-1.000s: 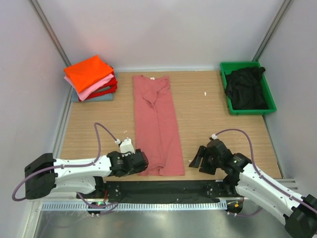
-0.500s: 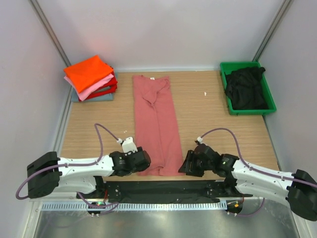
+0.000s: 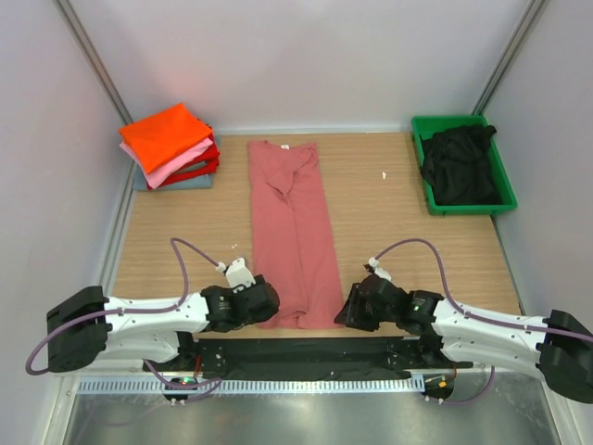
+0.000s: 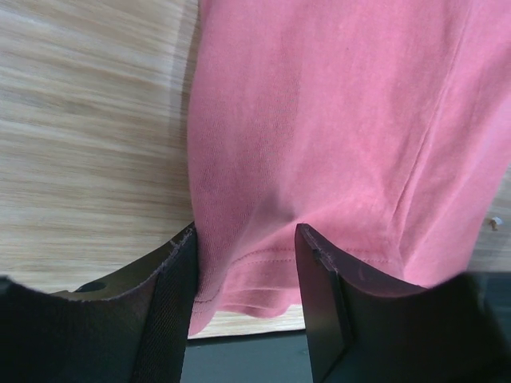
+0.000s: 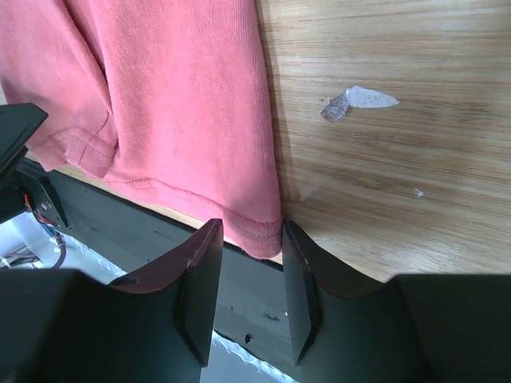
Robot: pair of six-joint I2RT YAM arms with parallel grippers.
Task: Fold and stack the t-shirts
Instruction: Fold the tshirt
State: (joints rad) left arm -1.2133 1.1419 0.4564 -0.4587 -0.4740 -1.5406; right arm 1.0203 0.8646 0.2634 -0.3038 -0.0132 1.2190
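Observation:
A faded salmon-red t-shirt [image 3: 292, 232], folded to a long strip, lies flat down the middle of the table. My left gripper [image 3: 263, 309] is at its near left corner. In the left wrist view the shirt's hem [image 4: 263, 271] sits between the open jaws of the left gripper [image 4: 243, 263]. My right gripper [image 3: 349, 311] is at the near right corner. In the right wrist view the hem corner [image 5: 259, 231] lies between the open jaws of the right gripper [image 5: 250, 239]. A folded stack with an orange shirt [image 3: 167, 130] on top sits at the back left. A black shirt [image 3: 459, 162] lies crumpled in the bin.
The green plastic bin [image 3: 428, 199] stands at the back right. A black strip [image 3: 306, 352] runs along the table's near edge just below the shirt's hem. A small white scrap [image 5: 359, 99] lies on the wood right of the shirt. Grey walls close in both sides.
My right gripper has moved left to the shirt's near right corner. My left gripper has shifted slightly at the near left corner. The shirt has not moved.

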